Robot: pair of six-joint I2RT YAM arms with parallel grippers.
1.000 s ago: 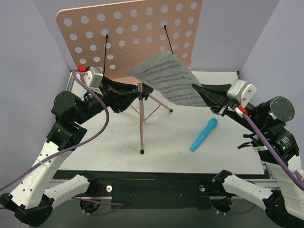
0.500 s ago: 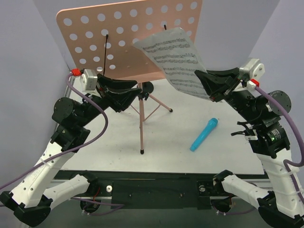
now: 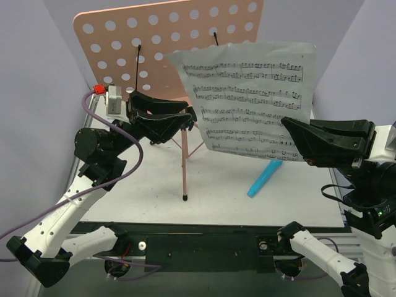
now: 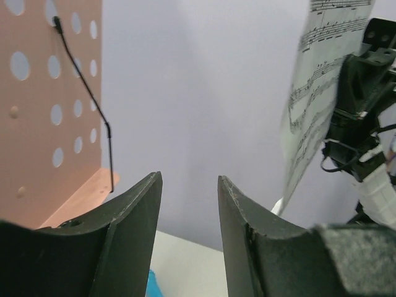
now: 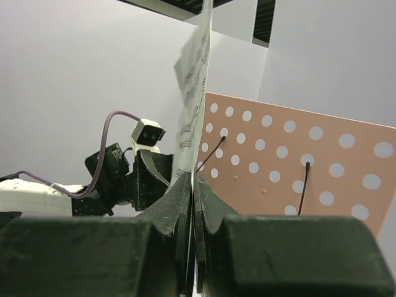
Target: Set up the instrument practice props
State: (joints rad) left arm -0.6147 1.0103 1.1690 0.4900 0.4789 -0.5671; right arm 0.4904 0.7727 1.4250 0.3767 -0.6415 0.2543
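In the top view the desk [image 3: 124, 37], a flat pink sheet punched with rows of round holes, stands tilted back on a thin pink tripod [image 3: 184, 161] with black feet, at the rear of the pale worktop [image 3: 235, 207]. Two thin black wires [image 3: 137, 65] rise across the desk's face. The right end effector [image 3: 292, 139], matte black and wedge-shaped, is closed on the lower right corner of the page [image 3: 253, 93], a thin white sheet printed with staves. The sheet is upright and slightly curled, in front of the desk's right half. A second ago it hung lower and slanted; the right arm has since swung up and nearer the camera. The left end effector [image 3: 185, 117] sits by the tripod's top, much where it was. A smooth blue cylinder [image 3: 265, 176] lies on the worktop, unmoved. In the left wrist view the left end effector [image 4: 189, 179] has its curved black fingers apart with nothing between them. The desk [image 4: 37, 124] and one wire [image 4: 86, 86] are on the left, and the page [image 4: 315, 80] is seen nearly edge-on at the right. In the right wrist view the right end effector [image 5: 193, 179] pinches the page [image 5: 195, 93], which rises edge-on from between the fingers. The desk [image 5: 297, 161] is beyond it at right.
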